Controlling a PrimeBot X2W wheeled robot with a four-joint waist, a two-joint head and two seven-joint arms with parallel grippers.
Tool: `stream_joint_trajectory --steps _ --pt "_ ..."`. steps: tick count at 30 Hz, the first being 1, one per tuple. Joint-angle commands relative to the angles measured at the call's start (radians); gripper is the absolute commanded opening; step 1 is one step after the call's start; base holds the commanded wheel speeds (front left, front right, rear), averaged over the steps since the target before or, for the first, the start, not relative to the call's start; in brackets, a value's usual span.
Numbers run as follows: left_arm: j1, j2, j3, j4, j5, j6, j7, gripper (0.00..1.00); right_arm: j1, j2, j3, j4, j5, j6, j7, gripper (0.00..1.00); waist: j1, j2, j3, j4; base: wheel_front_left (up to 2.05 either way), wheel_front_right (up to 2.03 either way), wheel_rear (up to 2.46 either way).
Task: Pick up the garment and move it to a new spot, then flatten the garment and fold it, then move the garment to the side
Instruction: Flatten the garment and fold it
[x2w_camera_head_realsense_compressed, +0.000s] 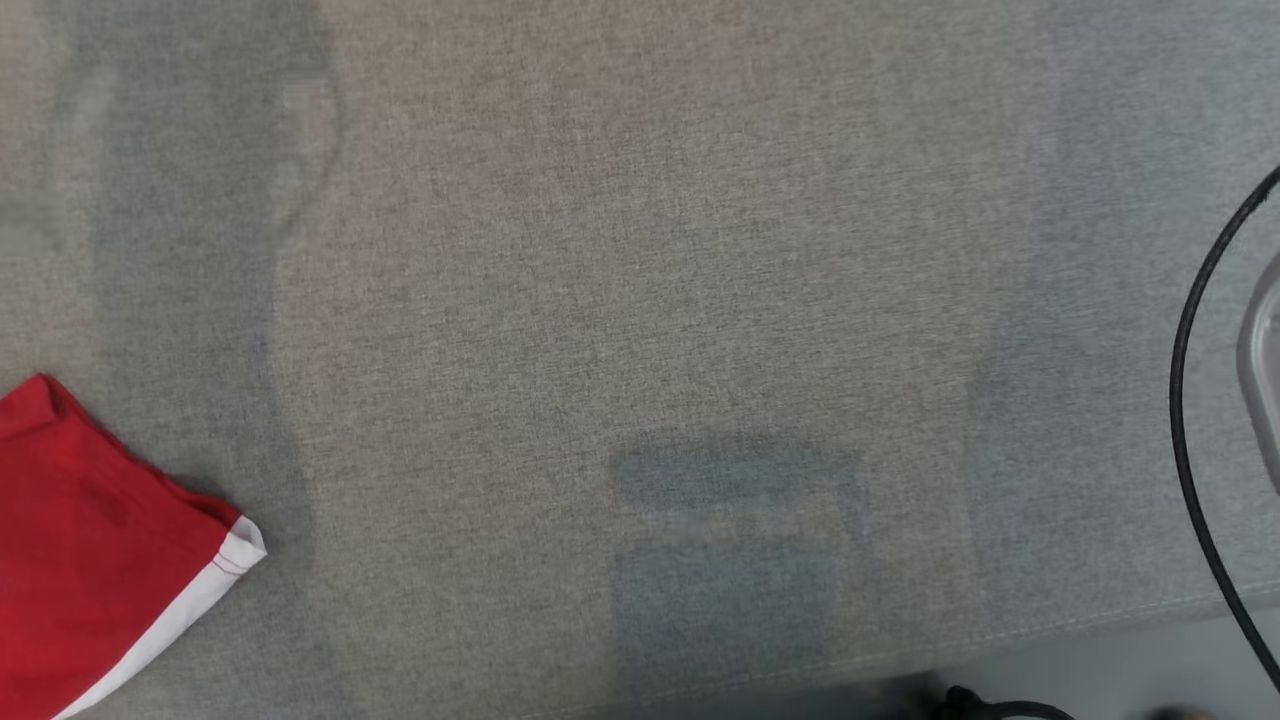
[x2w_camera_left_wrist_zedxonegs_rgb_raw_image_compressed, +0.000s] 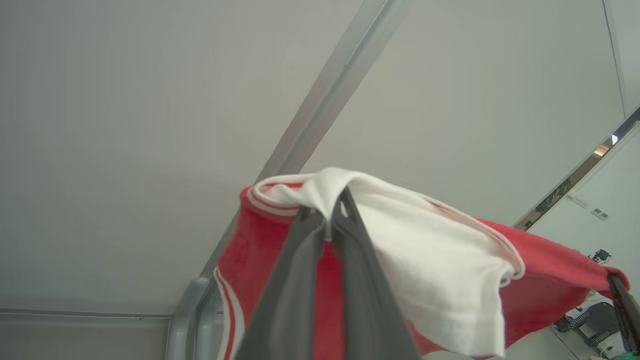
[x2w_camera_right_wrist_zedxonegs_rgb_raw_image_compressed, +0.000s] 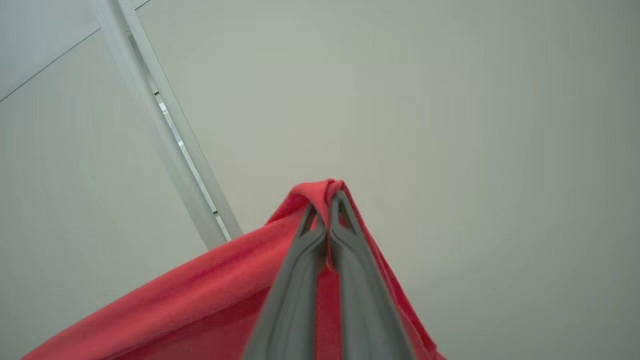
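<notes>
The garment (x2w_camera_head_realsense_compressed: 90, 560) is red with a white hem band; another red-and-white garment lies in the lower left of the head view, on the grey cloth table (x2w_camera_head_realsense_compressed: 640, 300). Looking up toward the ceiling, my left gripper (x2w_camera_left_wrist_zedxonegs_rgb_raw_image_compressed: 331, 214) is shut on a bunched red-and-white edge of the garment (x2w_camera_left_wrist_zedxonegs_rgb_raw_image_compressed: 440, 270), which drapes away to the right. My right gripper (x2w_camera_right_wrist_zedxonegs_rgb_raw_image_compressed: 327, 210) is shut on a red fold of the garment (x2w_camera_right_wrist_zedxonegs_rgb_raw_image_compressed: 200, 300), and the cloth hangs down to the left of its fingers.
A black cable (x2w_camera_head_realsense_compressed: 1190, 400) curves down the table's right side, beside a pale rounded object (x2w_camera_head_realsense_compressed: 1265, 370) at the right edge. The table's front edge (x2w_camera_head_realsense_compressed: 1100, 615) runs along the lower right. Ceiling rails (x2w_camera_left_wrist_zedxonegs_rgb_raw_image_compressed: 330, 100) cross above.
</notes>
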Motion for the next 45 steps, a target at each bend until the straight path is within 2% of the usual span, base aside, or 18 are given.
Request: stream_joint_trajectory --steps 1,5,7,10,13,16,22,25,28,29,30,35,36,40,45 --pt "-0.018 0.005 0.005 0.032 0.008 -0.014 -0.026 0.00 -0.024 -0.004 -0.014 0.027 -0.016 -0.002 -0.020 0.00 -0.0003 0.0000 0.114 0.047 0.00 0.00 0.00" --pt "-0.066 -0.038 0.029 0.144 -0.014 -0.117 -0.157 0.00 -0.036 0.003 0.022 0.142 -0.051 -0.002 -0.062 0.00 -0.0003 0.0000 0.166 0.064 0.00 0.00 0.00" --pt "-0.019 -0.046 0.025 0.183 -0.025 -0.177 -0.194 0.00 0.025 0.000 0.057 0.181 -0.039 -0.002 -0.075 0.00 -0.0003 0.0000 0.166 0.068 0.00 0.00 0.00" --pt "0.101 -0.053 -0.004 0.200 -0.034 -0.225 -0.223 0.00 0.161 -0.030 0.128 0.191 0.017 -0.002 -0.080 0.00 -0.0003 0.0000 0.141 0.074 0.00 0.00 0.00" --pt "0.298 -0.049 -0.044 0.161 -0.069 -0.238 -0.227 0.00 0.357 -0.083 0.234 0.179 0.091 -0.002 -0.066 0.00 -0.0003 0.0000 0.088 0.073 0.00 0.00 0.00" --pt "0.521 -0.016 -0.084 0.060 -0.113 -0.237 -0.242 0.00 0.547 -0.147 0.330 0.135 0.184 -0.002 -0.054 0.00 -0.0003 0.0000 0.027 0.070 0.00 0.00 0.00" --pt "0.951 0.028 -0.117 -0.168 -0.161 -0.237 -0.280 0.00 0.877 -0.268 0.431 0.008 0.349 -0.002 -0.055 0.00 -0.0003 0.0000 -0.113 0.066 0.00 0.00 0.00" --pt "1.147 0.036 -0.130 -0.306 -0.156 -0.205 -0.300 0.00 1.018 -0.316 0.453 -0.058 0.403 -0.002 -0.060 0.00 -0.0003 0.0000 -0.194 0.067 0.00 0.00 0.00" --pt "1.342 0.034 -0.136 -0.447 -0.167 -0.148 -0.312 0.00 1.158 -0.355 0.462 -0.120 0.440 -0.002 -0.063 0.00 -0.0003 0.0000 -0.271 0.071 0.00 0.00 0.00" --pt "1.342 0.034 -0.136 -0.447 -0.167 -0.148 -0.312 0.00 1.158 -0.355 0.462 -0.120 0.440 -0.002 -0.063 0.00 -0.0003 0.0000 -0.271 0.071 0.00 0.00 0.00" --pt "1.405 0.032 -0.137 -0.496 -0.172 -0.126 -0.317 0.00 1.204 -0.366 0.456 -0.143 0.454 -0.002 -0.062 0.00 -0.0003 0.0000 -0.290 0.074 0.00 0.00 0.00" --pt "1.681 0.006 -0.145 -0.693 -0.191 -0.022 -0.349 0.00 1.470 -0.410 0.380 -0.263 0.513 -0.002 -0.074 0.00 -0.0003 0.0000 -0.374 0.102 0.00 0.00 0.00" --pt "1.758 -0.001 -0.155 -0.764 -0.183 -0.001 -0.364 0.00 1.579 -0.416 0.342 -0.329 0.526 -0.002 -0.078 0.00 -0.0003 0.0000 -0.383 0.113 0.00 0.00 0.00" --pt "1.854 0.021 -0.194 -0.889 -0.154 0.033 -0.345 0.00 1.739 -0.391 0.255 -0.466 0.535 -0.002 -0.068 0.00 -0.0003 0.0000 -0.367 0.119 0.00 0.00 0.00" --pt "1.827 0.041 -0.198 -0.951 -0.152 0.070 -0.303 0.00 1.711 -0.344 0.227 -0.536 0.513 -0.002 0.006 0.00 -0.0003 0.0000 -0.293 0.094 0.00 0.00 0.00"
